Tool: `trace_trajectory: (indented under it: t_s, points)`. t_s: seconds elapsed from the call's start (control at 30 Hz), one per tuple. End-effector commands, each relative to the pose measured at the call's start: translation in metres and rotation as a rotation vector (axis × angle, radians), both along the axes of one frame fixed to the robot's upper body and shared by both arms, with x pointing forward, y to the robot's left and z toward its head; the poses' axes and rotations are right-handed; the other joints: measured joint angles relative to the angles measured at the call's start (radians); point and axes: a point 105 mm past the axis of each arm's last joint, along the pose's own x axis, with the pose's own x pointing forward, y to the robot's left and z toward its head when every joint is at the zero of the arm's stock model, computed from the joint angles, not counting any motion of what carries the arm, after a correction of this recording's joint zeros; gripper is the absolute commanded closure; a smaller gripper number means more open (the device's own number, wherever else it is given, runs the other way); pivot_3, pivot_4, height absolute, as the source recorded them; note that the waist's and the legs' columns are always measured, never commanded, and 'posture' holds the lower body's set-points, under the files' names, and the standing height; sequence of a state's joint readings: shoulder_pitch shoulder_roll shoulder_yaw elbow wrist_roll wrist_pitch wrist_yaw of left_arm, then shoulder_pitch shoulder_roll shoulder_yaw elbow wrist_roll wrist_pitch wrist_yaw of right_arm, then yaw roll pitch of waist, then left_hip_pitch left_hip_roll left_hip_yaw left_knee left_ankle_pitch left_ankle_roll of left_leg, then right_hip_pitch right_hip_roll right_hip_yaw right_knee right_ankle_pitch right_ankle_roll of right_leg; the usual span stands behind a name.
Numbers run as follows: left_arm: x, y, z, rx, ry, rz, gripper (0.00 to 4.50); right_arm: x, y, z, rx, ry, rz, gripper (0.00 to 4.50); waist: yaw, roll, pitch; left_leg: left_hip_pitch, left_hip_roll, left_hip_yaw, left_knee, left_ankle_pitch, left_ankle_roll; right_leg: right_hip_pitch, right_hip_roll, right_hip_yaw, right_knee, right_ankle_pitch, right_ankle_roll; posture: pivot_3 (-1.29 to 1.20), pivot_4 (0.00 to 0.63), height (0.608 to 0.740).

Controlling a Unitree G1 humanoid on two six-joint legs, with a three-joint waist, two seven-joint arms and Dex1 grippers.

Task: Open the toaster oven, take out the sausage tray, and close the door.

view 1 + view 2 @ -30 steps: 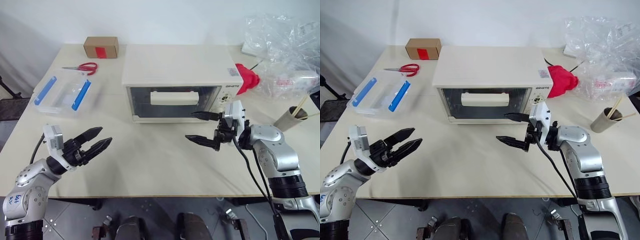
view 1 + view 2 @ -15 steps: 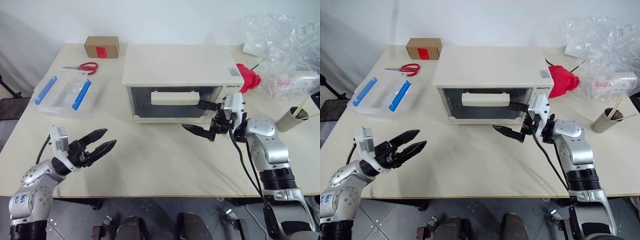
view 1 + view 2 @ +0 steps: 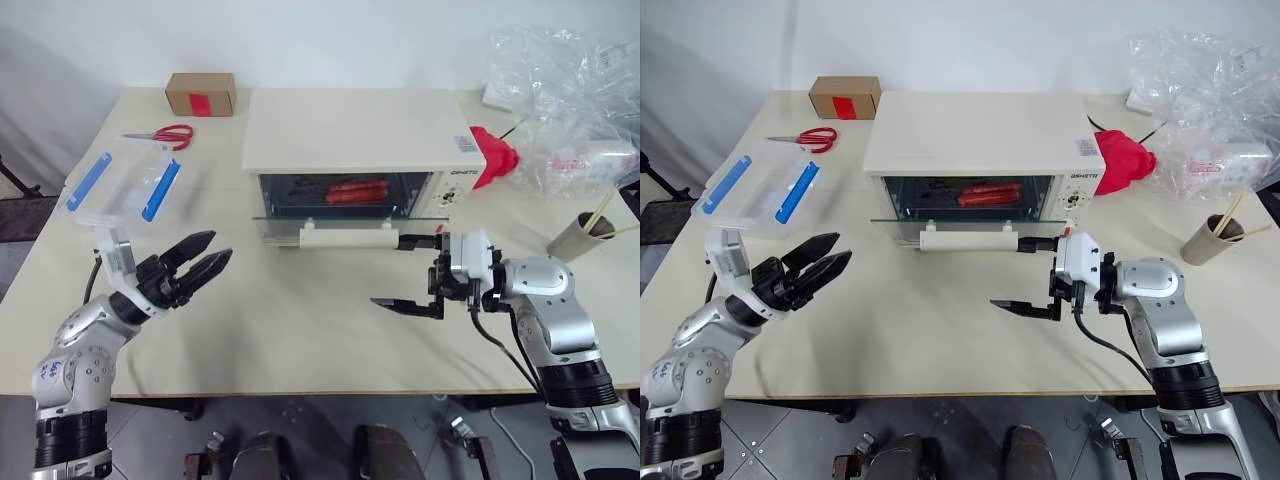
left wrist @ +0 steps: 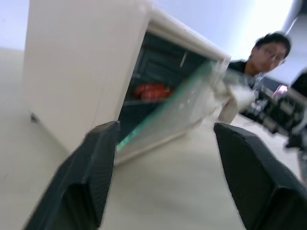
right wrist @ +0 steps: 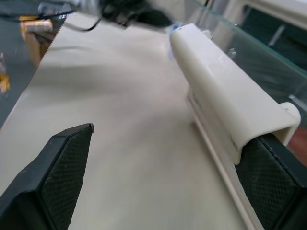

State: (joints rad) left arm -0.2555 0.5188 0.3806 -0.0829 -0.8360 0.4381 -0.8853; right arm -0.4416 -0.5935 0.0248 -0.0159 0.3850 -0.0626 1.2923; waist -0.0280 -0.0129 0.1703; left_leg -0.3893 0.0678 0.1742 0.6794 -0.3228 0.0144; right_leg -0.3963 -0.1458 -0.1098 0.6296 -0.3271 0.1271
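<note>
The cream toaster oven stands mid-table. Its glass door hangs about half open, tilted outward, with the bar handle low in front. Inside, the sausage tray shows mainly as red sausages behind the glass. My right gripper is open at the handle's right end: its upper finger lies against that end and the lower one hangs above the tabletop. In the right wrist view the handle runs beside one finger. My left gripper hovers open and empty, left of the oven.
A clear box with blue clips, red scissors and a cardboard box lie at the back left. A red cloth, plastic bags and a paper cup are at the right. A person shows beyond the table.
The door has swung from shut to half open, its handle coming down and toward the table's front. My right gripper drew back with it. My left gripper rose and moved toward the oven.
</note>
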Motion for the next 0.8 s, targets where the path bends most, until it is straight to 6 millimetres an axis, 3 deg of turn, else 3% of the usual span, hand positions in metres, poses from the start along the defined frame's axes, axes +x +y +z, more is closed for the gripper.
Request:
trace_trajectory:
  t_s: [0.03, 0.23, 0.43, 0.57, 0.73, 0.8]
  points:
    - [0.009, -0.002, 0.016, -0.059, -0.041, -0.011, 2.63, -0.004, 0.002, 0.009, 0.003, -0.066, 0.025, 0.0, 0.0, 0.0, 0.0, 0.0, 0.0, 0.0, 0.0, 0.0, 0.0, 0.0, 0.0, 0.0, 0.0, 0.0, 0.0, 0.0, 0.15, 0.74]
    - [0.033, -0.024, 0.026, -0.064, -0.088, -0.045, 4.49, -0.002, 0.002, 0.008, 0.0, -0.071, 0.024, 0.0, 0.001, 0.0, 0.0, 0.0, -0.001, 0.0, 0.001, 0.0, 0.0, 0.0, 0.0, 0.0, 0.0, 0.0, 0.0, 0.0, 0.15, 0.74]
    - [0.045, -0.069, 0.011, 0.052, -0.073, -0.181, 4.49, -0.003, 0.0, 0.006, 0.0, -0.066, 0.005, 0.0, 0.003, -0.001, 0.0, 0.0, -0.001, 0.0, 0.001, 0.0, 0.0, 0.001, 0.0, -0.001, -0.001, 0.0, 0.001, 0.0, 0.15, 0.74]
    - [0.046, -0.07, 0.003, 0.078, -0.06, -0.194, 4.49, -0.005, -0.009, 0.004, -0.005, -0.059, -0.036, 0.0, 0.002, -0.001, 0.0, 0.0, -0.001, 0.0, 0.0, 0.0, 0.0, 0.001, 0.001, -0.001, -0.001, 0.0, 0.001, 0.0, 0.15, 0.74]
    - [0.045, -0.068, 0.0, 0.064, -0.04, -0.215, 4.49, -0.01, -0.039, -0.008, -0.024, -0.018, -0.156, 0.0, 0.012, -0.001, 0.001, -0.001, -0.001, 0.0, 0.002, 0.0, 0.0, 0.001, 0.0, -0.001, -0.001, 0.0, 0.001, 0.0, 0.15, 0.74]
    - [0.043, -0.068, -0.002, 0.065, -0.023, -0.237, 4.49, -0.015, -0.067, -0.02, -0.045, 0.003, -0.267, 0.0, 0.025, -0.001, 0.001, -0.001, -0.001, 0.0, 0.002, 0.0, 0.0, 0.002, 0.0, -0.001, -0.002, 0.001, 0.001, 0.0, 0.15, 0.74]
